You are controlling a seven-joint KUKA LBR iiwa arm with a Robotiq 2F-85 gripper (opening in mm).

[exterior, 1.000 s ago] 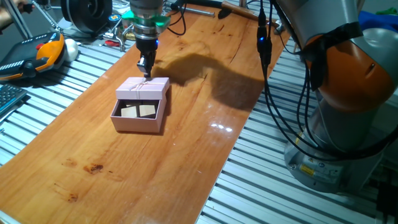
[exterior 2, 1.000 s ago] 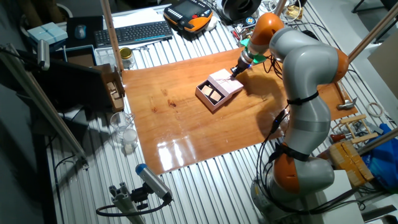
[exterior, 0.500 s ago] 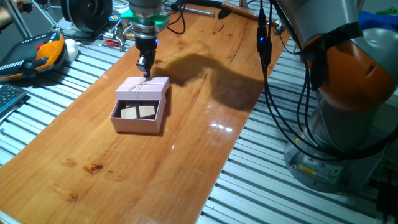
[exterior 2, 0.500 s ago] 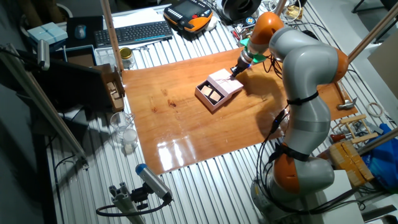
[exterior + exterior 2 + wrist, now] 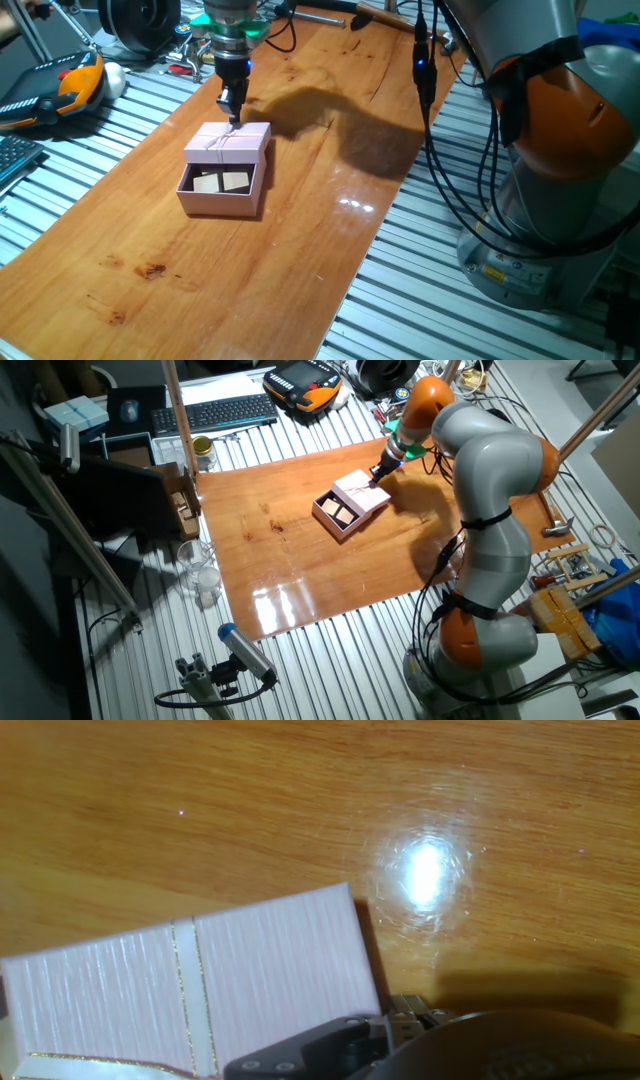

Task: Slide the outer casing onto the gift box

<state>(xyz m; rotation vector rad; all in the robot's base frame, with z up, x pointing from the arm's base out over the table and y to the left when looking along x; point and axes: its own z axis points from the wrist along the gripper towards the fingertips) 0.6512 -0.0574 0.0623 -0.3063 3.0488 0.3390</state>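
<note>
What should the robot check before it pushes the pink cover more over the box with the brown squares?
1. Outer casing already partly over the gift box: ok, it covers the far half.
2. Tan squares lying flat inside, not sticking up in the way: ok.
3. Gripper at the casing's far edge, ready to push: ok; whether it really touches, cannot tell.
4. Gripper open or shut: ok, it is shut.
5. Casing lined up square with the box: ok, the sides look parallel in both fixed views.
6. Task finished: not ok, the near half of the box is still uncovered.
</note>
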